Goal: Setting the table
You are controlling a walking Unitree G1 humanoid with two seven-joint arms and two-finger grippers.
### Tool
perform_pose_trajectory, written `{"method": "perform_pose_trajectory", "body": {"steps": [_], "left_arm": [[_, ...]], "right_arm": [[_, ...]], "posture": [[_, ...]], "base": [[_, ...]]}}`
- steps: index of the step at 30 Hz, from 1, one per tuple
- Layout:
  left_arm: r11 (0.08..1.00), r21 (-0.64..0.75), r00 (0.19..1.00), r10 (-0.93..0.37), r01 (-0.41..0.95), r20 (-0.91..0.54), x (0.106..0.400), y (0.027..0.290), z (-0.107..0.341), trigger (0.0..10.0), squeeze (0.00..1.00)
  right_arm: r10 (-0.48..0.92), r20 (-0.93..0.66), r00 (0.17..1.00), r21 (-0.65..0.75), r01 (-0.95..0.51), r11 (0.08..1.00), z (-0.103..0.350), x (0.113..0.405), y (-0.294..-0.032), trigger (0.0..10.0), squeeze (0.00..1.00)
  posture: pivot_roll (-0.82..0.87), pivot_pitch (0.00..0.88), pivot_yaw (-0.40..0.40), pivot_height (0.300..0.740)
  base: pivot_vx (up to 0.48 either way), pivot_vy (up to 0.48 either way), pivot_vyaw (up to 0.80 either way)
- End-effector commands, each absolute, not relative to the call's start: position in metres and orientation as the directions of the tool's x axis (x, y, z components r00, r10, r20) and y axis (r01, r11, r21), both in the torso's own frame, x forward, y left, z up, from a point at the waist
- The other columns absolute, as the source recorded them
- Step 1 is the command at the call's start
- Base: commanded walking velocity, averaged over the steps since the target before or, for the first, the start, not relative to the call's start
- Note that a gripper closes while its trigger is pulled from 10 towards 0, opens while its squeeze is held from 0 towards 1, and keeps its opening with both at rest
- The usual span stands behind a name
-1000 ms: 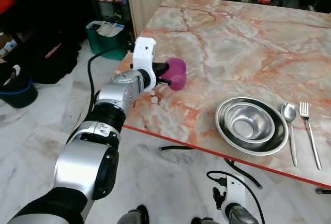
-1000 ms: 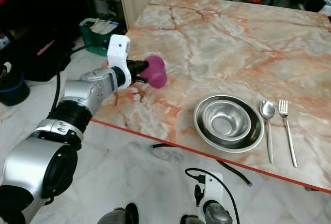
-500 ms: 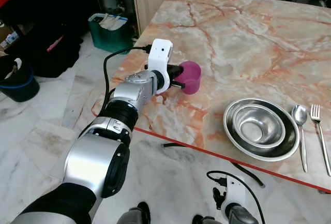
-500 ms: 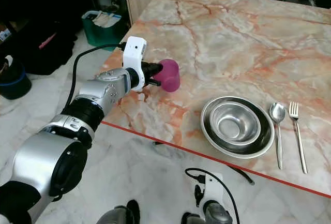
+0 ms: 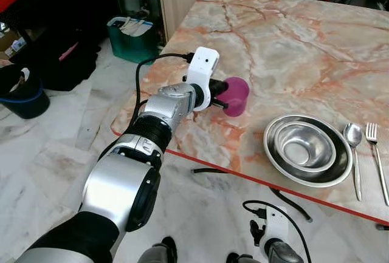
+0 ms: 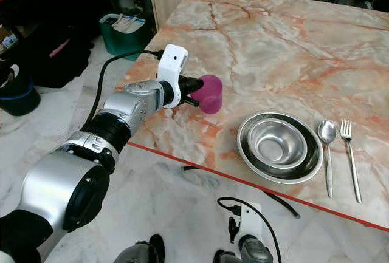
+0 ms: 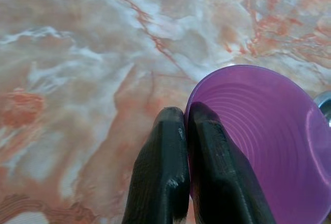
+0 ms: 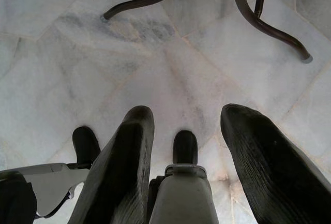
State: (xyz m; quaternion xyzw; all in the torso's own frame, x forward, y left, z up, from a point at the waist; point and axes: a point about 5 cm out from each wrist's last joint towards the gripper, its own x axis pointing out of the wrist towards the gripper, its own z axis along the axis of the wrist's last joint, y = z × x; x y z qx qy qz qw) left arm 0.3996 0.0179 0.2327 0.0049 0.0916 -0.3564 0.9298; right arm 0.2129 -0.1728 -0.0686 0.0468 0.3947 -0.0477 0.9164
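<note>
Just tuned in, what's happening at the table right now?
The left gripper is pinching the rim of a purple cup over the marble table, left of the nested steel bowls. A spoon and fork lie to their right. The right gripper hangs open over the floor.

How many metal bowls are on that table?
2: a small bowl nested inside a bigger bowl, near the table's front edge, left of the spoon and fork.
</note>
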Motion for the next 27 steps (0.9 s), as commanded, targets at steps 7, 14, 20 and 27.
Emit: {"method": "perform_pose_trajectory", "body": {"steps": [7,14,20,27], "left_arm": [[0.716,-0.024,0.698,-0.687,0.698,-0.199,0.397,0.008,0.232,10.0,0.28],[0.733,0.004,0.715,-0.662,0.68,-0.226,0.397,0.01,0.227,10.0,0.25],[0.731,0.008,0.712,-0.662,0.682,-0.233,0.397,0.01,0.226,10.0,0.26],[0.731,0.008,0.712,-0.662,0.682,-0.233,0.397,0.01,0.226,10.0,0.26]], "right_arm": [[-0.048,-0.746,0.664,0.051,0.129,0.99,-0.073,0.207,-0.171,10.0,0.0],[-0.049,-0.746,0.664,0.051,0.13,0.99,-0.073,0.207,-0.171,10.0,0.0],[-0.049,-0.746,0.664,0.051,0.13,0.99,-0.073,0.207,-0.171,10.0,0.0],[-0.049,-0.746,0.664,0.051,0.13,0.99,-0.073,0.207,-0.171,10.0,0.0]], "posture": [[0.01,0.176,0.05,0.74],[0.01,0.175,0.05,0.74],[0.01,0.175,0.05,0.74],[0.01,0.175,0.05,0.74]], "base": [[0.0,0.0,0.0],[0.0,0.0,0.0],[0.0,0.0,0.0],[0.0,0.0,0.0]]}}
